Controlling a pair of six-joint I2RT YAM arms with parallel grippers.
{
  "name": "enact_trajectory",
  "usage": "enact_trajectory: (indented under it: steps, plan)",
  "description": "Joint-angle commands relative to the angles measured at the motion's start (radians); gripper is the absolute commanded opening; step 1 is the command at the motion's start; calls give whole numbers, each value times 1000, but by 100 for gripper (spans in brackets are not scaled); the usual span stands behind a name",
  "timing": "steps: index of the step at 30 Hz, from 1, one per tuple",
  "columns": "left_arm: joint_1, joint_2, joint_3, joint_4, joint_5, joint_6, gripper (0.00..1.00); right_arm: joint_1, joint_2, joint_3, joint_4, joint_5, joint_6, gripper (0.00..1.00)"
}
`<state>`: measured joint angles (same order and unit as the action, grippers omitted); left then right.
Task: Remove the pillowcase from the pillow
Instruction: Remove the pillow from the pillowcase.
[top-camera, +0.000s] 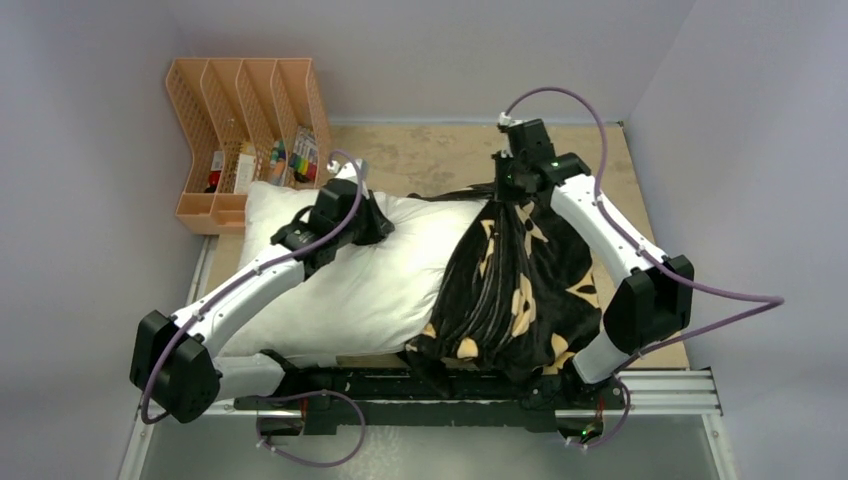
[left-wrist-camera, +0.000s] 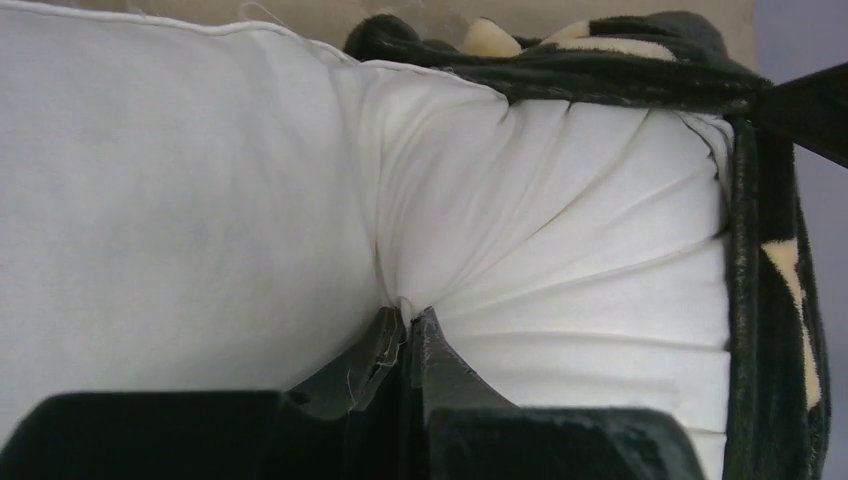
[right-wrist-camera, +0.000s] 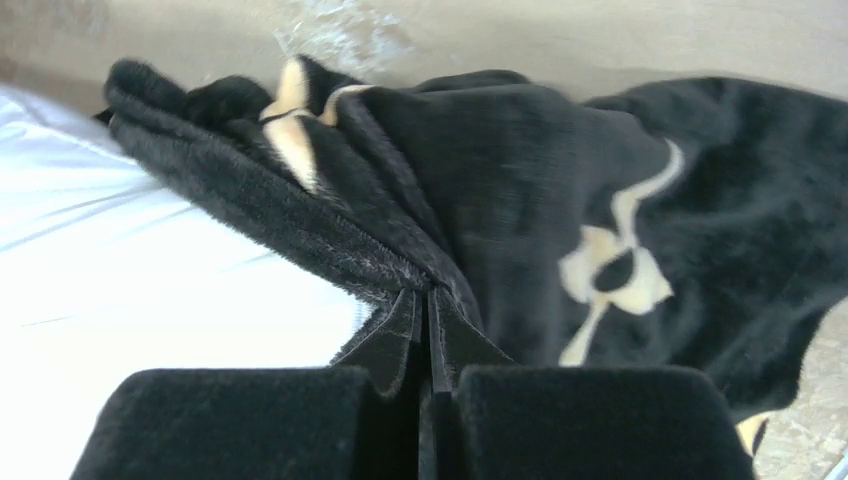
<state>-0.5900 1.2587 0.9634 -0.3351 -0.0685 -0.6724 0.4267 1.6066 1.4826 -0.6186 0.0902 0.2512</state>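
Note:
The white pillow (top-camera: 340, 290) lies across the table, its left part bare. Its right end sits inside the black pillowcase with tan motifs (top-camera: 520, 290), which is bunched over the right side. My left gripper (top-camera: 378, 222) is shut on a pinch of the pillow's white fabric, seen gathered at its tips (left-wrist-camera: 408, 318) in the left wrist view. My right gripper (top-camera: 508, 185) is shut on the pillowcase's far edge and holds it stretched up; its tips (right-wrist-camera: 428, 296) pinch the black plush (right-wrist-camera: 560, 190). The pillow (right-wrist-camera: 120, 260) shows white on the left there. The pillowcase (left-wrist-camera: 770, 230) rims the pillow (left-wrist-camera: 180, 200).
An orange mesh file organizer (top-camera: 245, 130) with small items stands at the back left, just behind the pillow's corner. The tan tabletop (top-camera: 420, 155) shows at the back between the arms. Grey walls close in on both sides.

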Motion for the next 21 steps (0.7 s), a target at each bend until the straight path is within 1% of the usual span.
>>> enact_trajectory:
  steps: [1, 4, 7, 8, 9, 11, 12, 14, 16, 19, 21]
  plan:
    - [162, -33, -72, -254, -114, 63, 0, -153, -47, -7, 6, 181, -63, 0]
    - [208, -49, -85, -267, -104, 73, 0, -166, -17, 38, -21, 134, -55, 0]
    - [230, -67, -93, -265, -97, 71, 0, -166, 0, 61, -21, -3, -57, 0]
    - [232, -69, -89, -270, -96, 74, 0, -166, -8, 59, -17, -70, -64, 0]
    - [232, -70, -81, -272, -93, 75, 0, -166, -18, 61, -18, -122, -64, 7]
    - [233, -71, -63, -275, -87, 76, 0, -165, -55, 69, -35, -158, -50, 39]
    - [233, -73, -58, -271, -85, 75, 0, -166, -83, 64, -34, -160, -41, 50]
    - [233, -72, -45, -266, -83, 69, 0, -166, -148, 27, -22, -182, -16, 64]
    - [233, -67, -33, -261, -80, 59, 0, -165, -207, -18, -20, -203, 23, 70]
    - [233, -64, -22, -240, -84, 34, 0, -160, -273, -113, -34, -357, 54, 73]
    - [233, -59, -17, -224, -84, 20, 0, -130, -309, -203, -26, -447, 84, 75]
